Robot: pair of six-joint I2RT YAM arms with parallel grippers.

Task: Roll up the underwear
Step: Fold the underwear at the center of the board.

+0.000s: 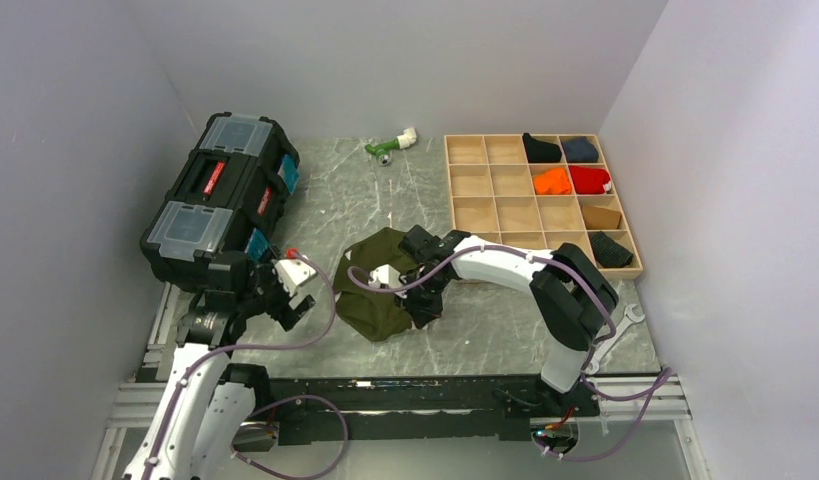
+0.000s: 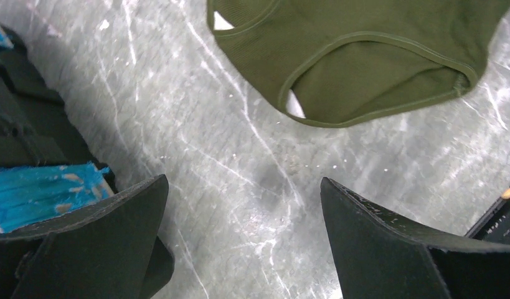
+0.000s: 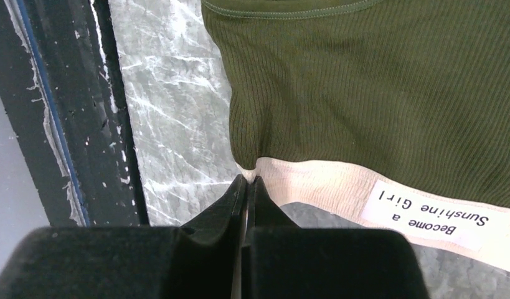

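The surface (image 1: 485,335) is grey stone-look with white veins, scuffed and dusty under my left wrist. Pale walls (image 1: 385,60) close it in on three sides, and a black frame rail (image 3: 109,106) runs along its near edge. The underwear (image 1: 370,300) lies flat near the middle, between my two arms, right of the black toolbox (image 1: 225,195) and left of the wooden tray (image 1: 490,190), touching neither. My right jaws are pressed together on the end of the cream waistband (image 3: 321,187), just beside its label (image 3: 433,215), which reads "Become a Sunshine Girl". My left jaws stand wide apart over bare surface, holding nothing, with the cloth's leg opening (image 2: 364,81) beyond them and the toolbox's blue latch (image 2: 47,193) at their left side. A wrench (image 1: 620,330) lies by my right base
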